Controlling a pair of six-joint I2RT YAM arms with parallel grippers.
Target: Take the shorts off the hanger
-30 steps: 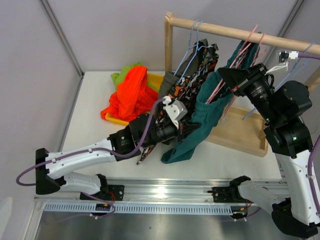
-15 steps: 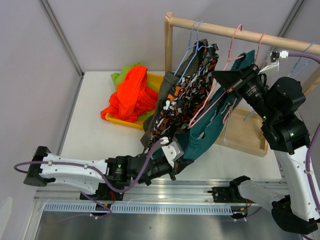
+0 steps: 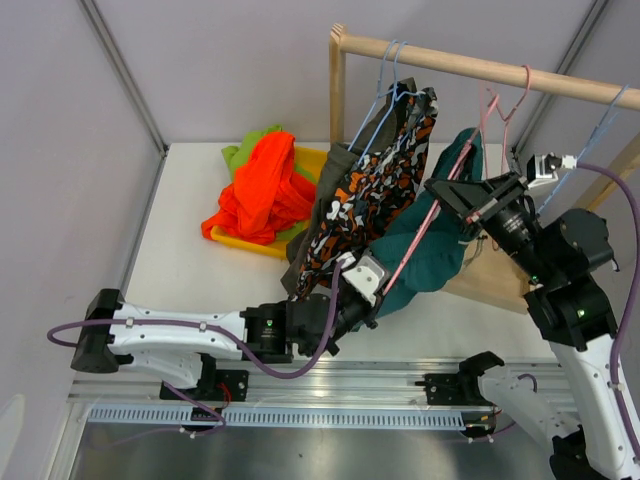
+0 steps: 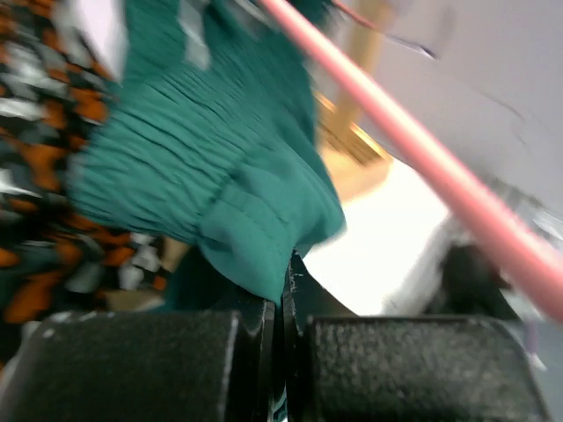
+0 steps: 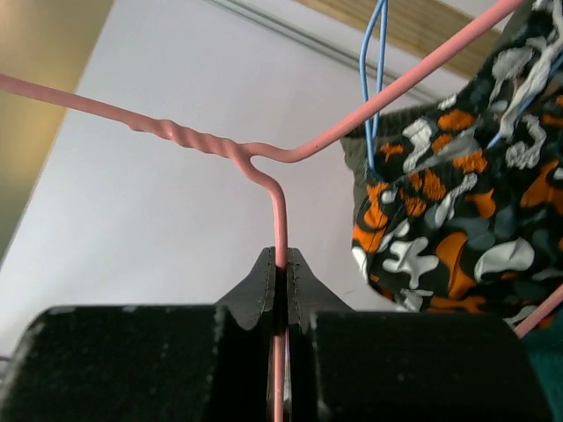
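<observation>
The dark teal shorts [image 3: 430,258] hang below the wooden rail [image 3: 470,66], draped over a pink wire hanger [image 5: 280,211] whose hook sits just under the rail (whether it touches the wood cannot be told). The right gripper [image 5: 281,264] has its fingers pressed together on the hanger's neck, just beneath the twisted part of the wire. The left gripper [image 4: 281,286], lower and farther from the rail, has its fingers closed tight on a fold at the lower edge of the teal fabric. Toward the rail's left post, the camouflage shorts [image 3: 372,195] hang from the rail beside the teal pair, and the olive-grey shorts [image 3: 335,170] hang just beyond them. Past the rail's left end, the orange-red shorts [image 3: 262,195] lie heaped over the lime green shorts [image 3: 238,152] on a yellow tray [image 3: 312,155].
</observation>
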